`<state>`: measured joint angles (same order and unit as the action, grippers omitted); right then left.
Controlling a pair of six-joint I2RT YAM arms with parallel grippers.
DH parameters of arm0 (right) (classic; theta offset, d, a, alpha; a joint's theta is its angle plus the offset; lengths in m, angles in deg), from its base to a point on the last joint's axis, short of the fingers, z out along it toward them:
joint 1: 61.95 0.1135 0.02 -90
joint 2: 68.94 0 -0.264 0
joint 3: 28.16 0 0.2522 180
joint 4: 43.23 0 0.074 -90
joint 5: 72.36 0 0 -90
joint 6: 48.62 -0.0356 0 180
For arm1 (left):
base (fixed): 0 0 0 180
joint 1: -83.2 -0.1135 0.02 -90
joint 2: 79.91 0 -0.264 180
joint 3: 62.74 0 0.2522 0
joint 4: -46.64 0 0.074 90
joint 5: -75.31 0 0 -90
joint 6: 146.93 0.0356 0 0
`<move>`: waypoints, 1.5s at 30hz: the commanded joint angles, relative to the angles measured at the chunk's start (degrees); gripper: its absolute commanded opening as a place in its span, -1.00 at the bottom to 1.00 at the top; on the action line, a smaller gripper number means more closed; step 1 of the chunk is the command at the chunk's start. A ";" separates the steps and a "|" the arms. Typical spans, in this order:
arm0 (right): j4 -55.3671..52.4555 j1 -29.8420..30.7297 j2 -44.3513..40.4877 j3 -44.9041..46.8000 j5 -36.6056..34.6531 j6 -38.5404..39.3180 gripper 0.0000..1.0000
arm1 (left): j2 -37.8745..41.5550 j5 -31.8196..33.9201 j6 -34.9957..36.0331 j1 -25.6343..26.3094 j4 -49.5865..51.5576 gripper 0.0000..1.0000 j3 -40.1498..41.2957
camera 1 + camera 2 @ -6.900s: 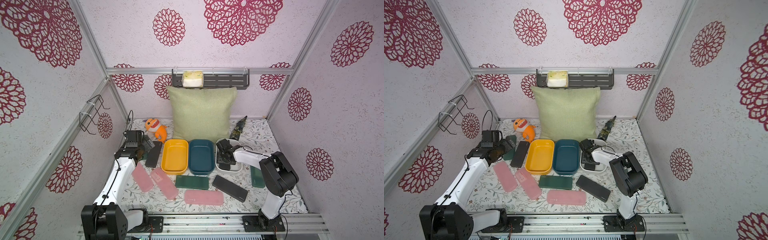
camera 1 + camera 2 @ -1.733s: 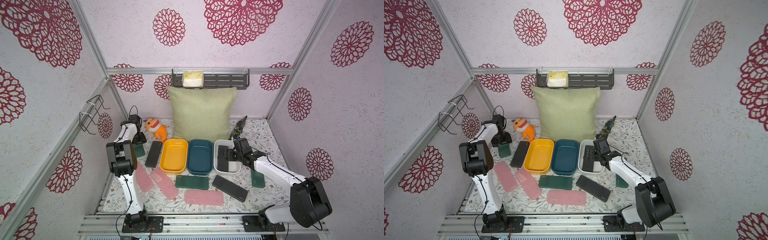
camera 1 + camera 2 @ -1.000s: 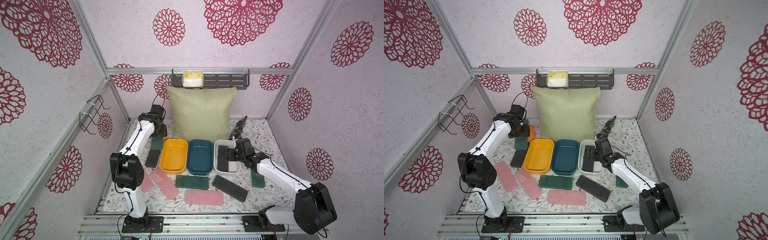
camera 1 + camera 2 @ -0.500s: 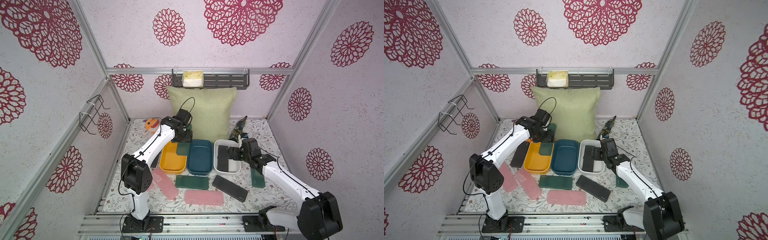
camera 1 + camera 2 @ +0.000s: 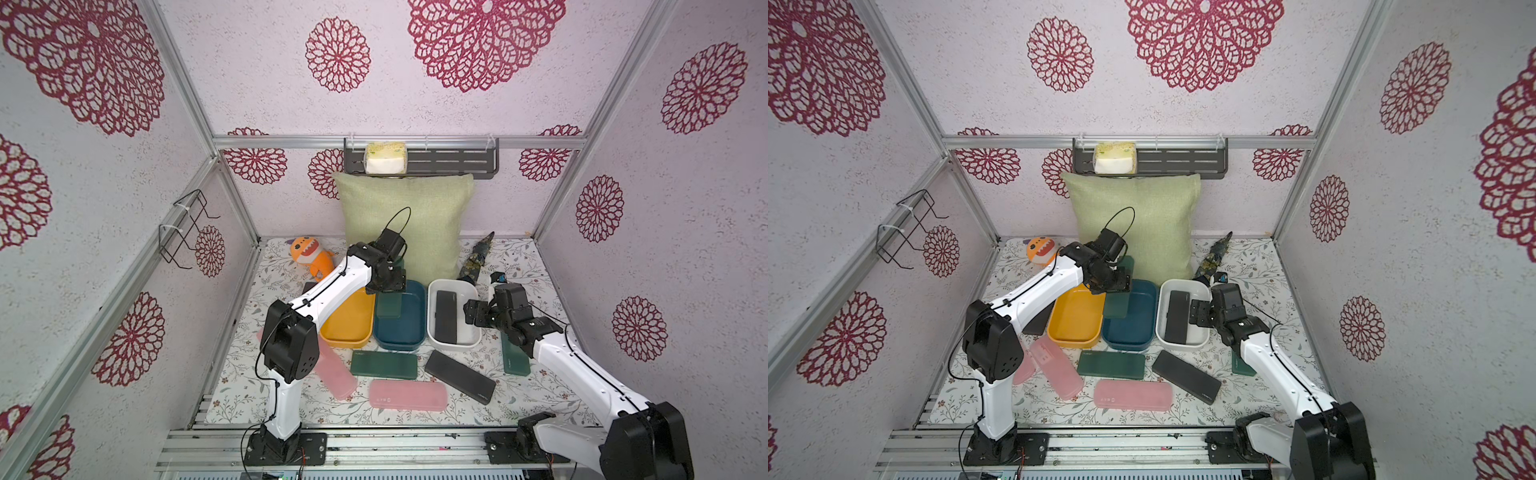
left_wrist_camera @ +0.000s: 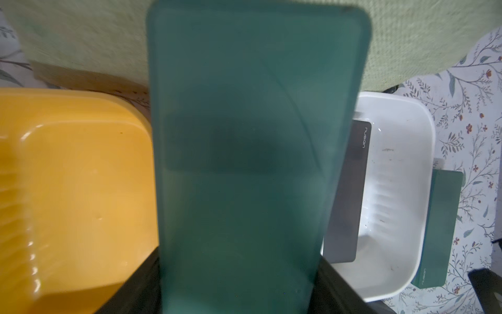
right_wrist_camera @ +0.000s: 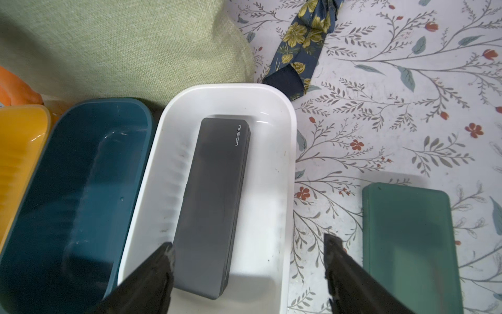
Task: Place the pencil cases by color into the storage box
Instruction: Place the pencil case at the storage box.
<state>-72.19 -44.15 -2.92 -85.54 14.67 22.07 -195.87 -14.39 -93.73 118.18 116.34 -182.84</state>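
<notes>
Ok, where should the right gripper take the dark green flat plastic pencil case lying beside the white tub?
Probably across its short width, jaws on the two long edges near mid-length, coming straight down. The dark green plastic pencil case lies flat on the floral mat, so only its edges offer a pinch, and bare mat separates it from the white tub. The open right gripper hangs nearby.

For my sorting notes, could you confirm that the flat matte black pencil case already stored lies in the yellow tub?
Not quite: that matte black pencil case lies in the white rectangular plastic tub; the right wrist view shows it.
</notes>
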 commanded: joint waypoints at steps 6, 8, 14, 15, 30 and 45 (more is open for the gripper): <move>0.52 -1.28 -1.65 0.76 1.42 1.44 0.75 | -4.71 -1.78 -2.87 2.28 -5.06 -0.44 -0.65; 0.68 -1.52 -1.70 0.99 1.51 1.55 0.75 | -5.66 -1.84 -2.95 2.45 -4.38 -0.44 -1.48; 1.13 -2.07 -1.45 1.38 2.14 1.63 0.75 | -7.53 -1.96 -3.21 3.33 -2.24 -0.43 -2.64; 1.18 -2.07 -1.40 1.42 2.21 1.60 0.75 | -7.83 -1.96 -3.19 3.42 -1.63 -0.43 -2.83; 2.25 -2.33 -0.36 1.95 3.14 1.47 0.75 | -11.56 -3.06 -4.47 5.53 1.13 -0.42 -4.12; 2.91 -2.34 -0.27 2.71 3.93 1.47 0.75 | -16.28 -2.70 -4.60 5.62 2.10 -0.41 -5.53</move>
<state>-70.49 -46.07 -3.01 -83.46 17.93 22.46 -210.63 -17.19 -98.14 123.45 117.87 -187.00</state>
